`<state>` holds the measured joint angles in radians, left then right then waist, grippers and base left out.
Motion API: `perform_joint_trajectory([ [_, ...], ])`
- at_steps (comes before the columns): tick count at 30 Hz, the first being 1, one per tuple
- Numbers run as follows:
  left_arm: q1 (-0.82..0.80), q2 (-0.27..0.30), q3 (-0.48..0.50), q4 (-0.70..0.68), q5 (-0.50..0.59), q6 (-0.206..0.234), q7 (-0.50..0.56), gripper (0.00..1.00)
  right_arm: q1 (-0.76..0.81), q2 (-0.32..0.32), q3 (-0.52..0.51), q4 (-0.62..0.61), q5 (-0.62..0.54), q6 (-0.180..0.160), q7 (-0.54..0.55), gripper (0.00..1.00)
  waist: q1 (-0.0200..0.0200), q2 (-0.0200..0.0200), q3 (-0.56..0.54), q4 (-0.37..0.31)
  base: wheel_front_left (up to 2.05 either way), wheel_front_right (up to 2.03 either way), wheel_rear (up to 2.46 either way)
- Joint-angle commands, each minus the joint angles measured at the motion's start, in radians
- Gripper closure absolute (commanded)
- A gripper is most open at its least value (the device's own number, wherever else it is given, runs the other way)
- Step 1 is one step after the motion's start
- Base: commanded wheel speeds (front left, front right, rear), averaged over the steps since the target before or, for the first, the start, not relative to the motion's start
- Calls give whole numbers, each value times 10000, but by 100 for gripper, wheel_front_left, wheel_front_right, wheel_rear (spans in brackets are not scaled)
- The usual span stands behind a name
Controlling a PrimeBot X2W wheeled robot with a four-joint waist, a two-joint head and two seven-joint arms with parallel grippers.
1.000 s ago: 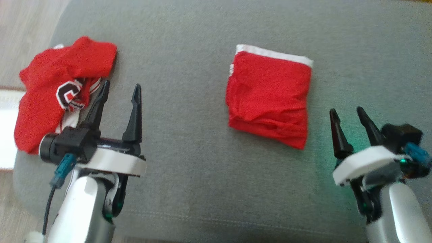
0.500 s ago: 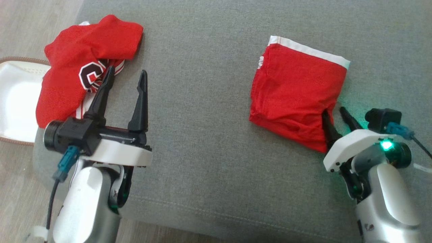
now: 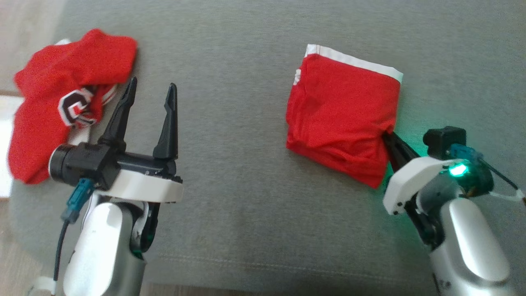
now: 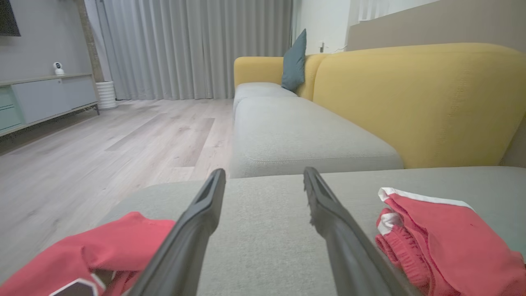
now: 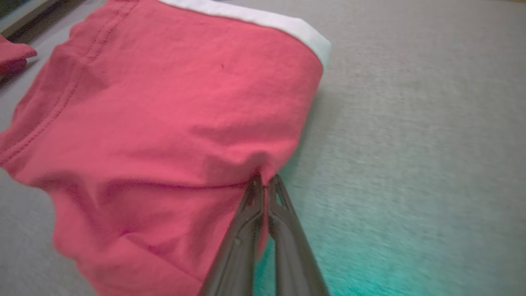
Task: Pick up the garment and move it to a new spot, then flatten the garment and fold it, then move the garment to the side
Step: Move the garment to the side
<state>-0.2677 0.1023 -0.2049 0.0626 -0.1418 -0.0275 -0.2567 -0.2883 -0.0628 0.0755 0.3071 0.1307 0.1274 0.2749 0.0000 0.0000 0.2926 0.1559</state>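
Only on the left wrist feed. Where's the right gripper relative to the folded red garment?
Observer: The right gripper is at the folded garment's right edge, toward the robot, shut on a pinch of cloth.
Operator: Garment off the cushion yet?
Observer: No. In the head view it looks to lie flat on the cushion, and just the gripped edge is puckered.
Operator: Any status light on that arm?
Observer: A green light glows on its wrist.

red garment (image 3: pixel 339 115), folded sq, white edge
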Motion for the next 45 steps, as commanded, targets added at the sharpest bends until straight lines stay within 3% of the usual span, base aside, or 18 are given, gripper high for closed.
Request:
perform_joint_trajectory([
  [1,-211,124,427,-404,109,-17,-50,0,80,-187,212,-448,-28,33,66,100,0,0,73,-362,0,0,0],
  [7,-392,104,330,-570,209,-214,-50,0,219,-889,320,-1167,60,33,454,100,0,0,385,-1194,0,0,0],
  [14,-724,258,217,-784,344,-389,-51,0,-802,-1650,552,-1167,372,33,477,100,0,0,1153,-2189,0,0,0],
  [22,-1162,540,-48,-944,501,-573,-51,0,-1520,-2997,-500,-1102,346,33,419,100,0,0,1852,-3094,0,0,0],
  [27,-1361,701,-194,-1086,562,-635,4,0,-1603,-3518,-1193,-1390,350,33,514,100,0,0,2162,-3605,0,0,0],
  [37,-1771,954,-449,-1450,646,-722,265,0,-1647,-3684,-2421,-2316,355,33,860,100,0,0,2844,-4116,0,0,0],
  [45,-2212,1061,-665,-1627,647,-780,355,0,-1991,-3610,-3359,-2679,325,33,843,100,0,0,3578,-4109,0,0,0],
])
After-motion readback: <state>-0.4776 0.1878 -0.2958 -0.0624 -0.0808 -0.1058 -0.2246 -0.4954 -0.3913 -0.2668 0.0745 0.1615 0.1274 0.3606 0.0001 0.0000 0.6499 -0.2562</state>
